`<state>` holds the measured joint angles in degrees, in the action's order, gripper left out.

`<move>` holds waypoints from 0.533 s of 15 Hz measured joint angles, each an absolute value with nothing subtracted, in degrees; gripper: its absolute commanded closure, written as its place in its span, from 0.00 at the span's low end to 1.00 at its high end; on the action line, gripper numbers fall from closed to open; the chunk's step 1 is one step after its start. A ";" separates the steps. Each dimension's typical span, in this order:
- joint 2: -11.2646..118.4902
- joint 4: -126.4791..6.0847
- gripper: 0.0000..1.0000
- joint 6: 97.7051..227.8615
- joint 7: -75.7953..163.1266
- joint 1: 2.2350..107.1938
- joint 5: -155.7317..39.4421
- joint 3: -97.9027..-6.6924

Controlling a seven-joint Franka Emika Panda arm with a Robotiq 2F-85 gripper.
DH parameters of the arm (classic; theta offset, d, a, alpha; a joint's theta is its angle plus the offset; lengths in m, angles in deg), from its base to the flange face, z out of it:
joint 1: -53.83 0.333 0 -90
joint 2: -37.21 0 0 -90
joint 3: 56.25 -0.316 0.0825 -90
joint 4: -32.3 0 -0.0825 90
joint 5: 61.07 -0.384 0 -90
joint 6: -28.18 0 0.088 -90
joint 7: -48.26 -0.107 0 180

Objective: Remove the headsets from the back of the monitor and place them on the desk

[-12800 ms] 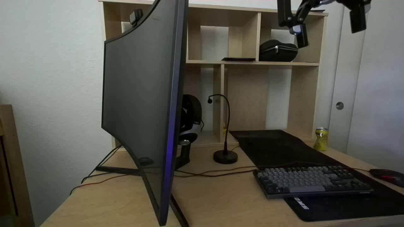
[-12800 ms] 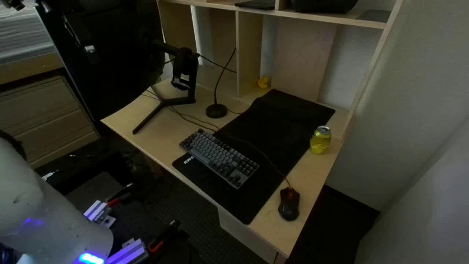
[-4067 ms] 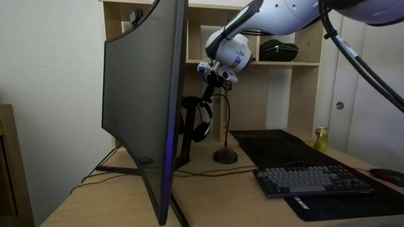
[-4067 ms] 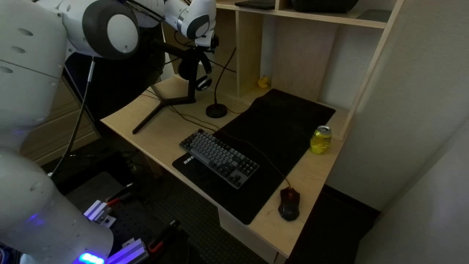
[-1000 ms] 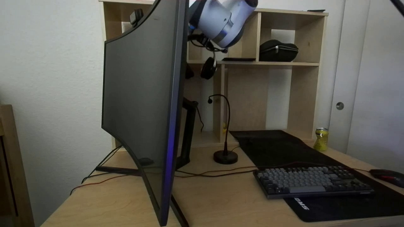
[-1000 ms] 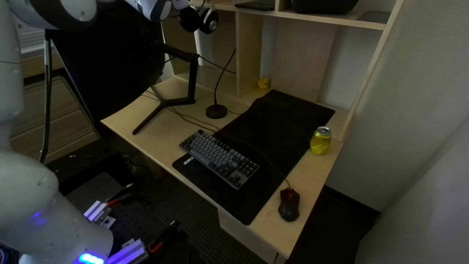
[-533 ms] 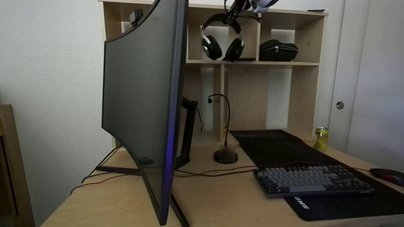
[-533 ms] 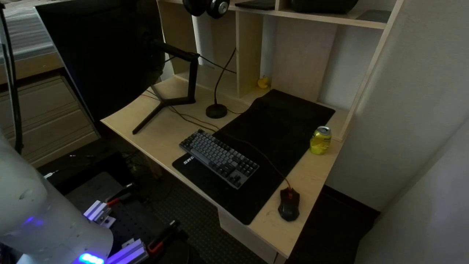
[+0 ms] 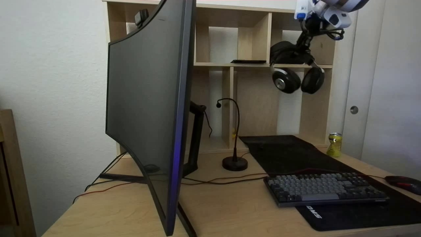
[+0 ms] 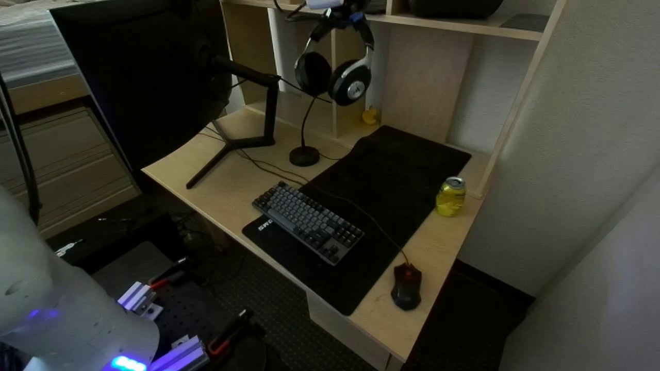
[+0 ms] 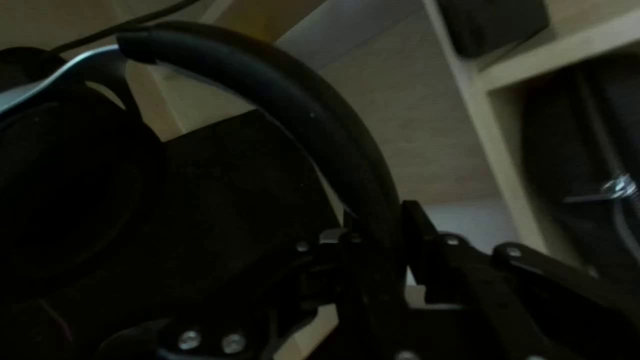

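The black headsets (image 9: 286,81) (image 10: 356,86) hang in the air by their headband, ear cups pointing down, in both exterior views. My gripper (image 9: 302,46) (image 11: 378,225) is shut on the top of the headband (image 11: 300,107), which passes between its fingers in the wrist view. Below them lies the light-wood desk (image 9: 223,207) (image 10: 219,170) with its black mat (image 10: 376,170); a clear height separates cups and desk. The large dark monitor (image 9: 144,92) (image 10: 144,77) stands apart from the headsets, its rear stand arm (image 10: 247,71) bare. The dim wrist view hides much of the jaws.
The shelf unit (image 9: 315,108) rises behind the headsets, holding a black case (image 9: 289,59). A gooseneck stand (image 10: 304,155) is between monitor and mat. On the desk are a keyboard (image 10: 309,221), a mouse (image 10: 407,288) and a yellow can (image 10: 451,197). Cables (image 9: 223,180) cross the wood.
The headsets, earlier hanging on the monitor's stand arm, have been lifted off. Within the last half second my gripper has carried them away from the monitor and lower, over the mat side.
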<state>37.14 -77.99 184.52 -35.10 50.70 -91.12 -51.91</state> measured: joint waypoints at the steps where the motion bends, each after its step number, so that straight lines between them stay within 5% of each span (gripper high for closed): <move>1: 37.22 -79.88 0.77 184.49 -33.03 50.28 -94.02 -51.31; 2: 37.29 -81.42 0.94 184.56 -31.25 50.16 -96.04 -51.02; 8: 42.63 -81.19 0.94 185.89 -37.41 49.15 -93.58 -49.27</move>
